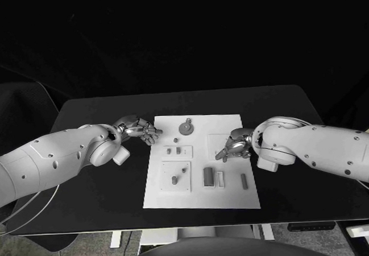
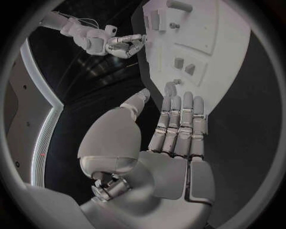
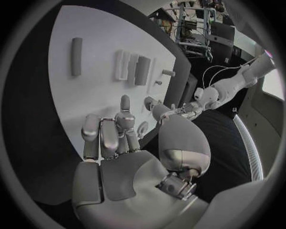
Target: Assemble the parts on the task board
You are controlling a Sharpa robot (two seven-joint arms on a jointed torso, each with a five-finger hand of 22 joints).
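Observation:
The white task board point(image 1: 237, 195) lies in the middle of the black table. Grey parts sit on it: a round knobbed piece point(image 1: 186, 127) at the far end, a small peg point(image 1: 175, 178), an upright block point(image 1: 208, 176) and a slim bar point(image 1: 244, 181) towards the near end. My left hand point(image 1: 139, 130) hovers at the board's far left edge, fingers stretched out point(image 2: 177, 126), holding nothing. My right hand point(image 1: 235, 144) hangs over the board's right side with fingers loosely bent point(image 3: 113, 136) and nothing in them. The bar point(image 3: 76, 56) and block point(image 3: 142, 70) lie on the near side of its fingers.
Bare black table point(image 1: 94, 109) surrounds the board on all sides. Raised white plates point(image 1: 176, 177) on the board carry some of the parts. A cable point(image 1: 24, 209) hangs under my left arm at the table's near left.

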